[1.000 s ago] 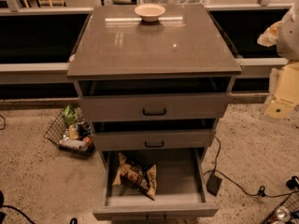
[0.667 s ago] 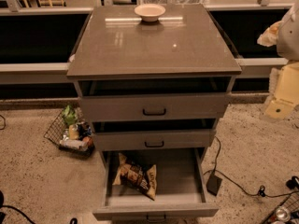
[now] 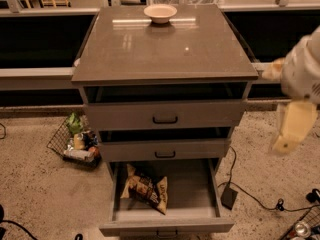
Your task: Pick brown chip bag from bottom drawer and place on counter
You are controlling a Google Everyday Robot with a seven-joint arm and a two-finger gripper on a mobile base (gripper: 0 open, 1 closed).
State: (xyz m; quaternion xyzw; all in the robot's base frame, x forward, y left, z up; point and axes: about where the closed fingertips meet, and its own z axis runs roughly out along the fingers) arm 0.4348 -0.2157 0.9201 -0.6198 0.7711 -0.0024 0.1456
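The brown chip bag (image 3: 145, 189) lies tilted in the left part of the open bottom drawer (image 3: 200, 204), its tan corners pointing up and down. The two upper grey drawers stand slightly ajar. The counter (image 3: 165, 49) is the glossy grey-brown top of the cabinet, with a small pale bowl (image 3: 160, 12) at its far edge. My gripper (image 3: 290, 129) hangs at the right of the cabinet, level with the upper drawers, well above and to the right of the bag. It holds nothing that I can see.
A wire basket (image 3: 75, 143) with cans and packets sits on the floor to the left of the cabinet. A black power brick (image 3: 229, 196) and cables lie on the floor at the right. A dark railing runs behind the cabinet.
My gripper has moved a little down beside the cabinet. The bag, drawers and bowl have not moved.
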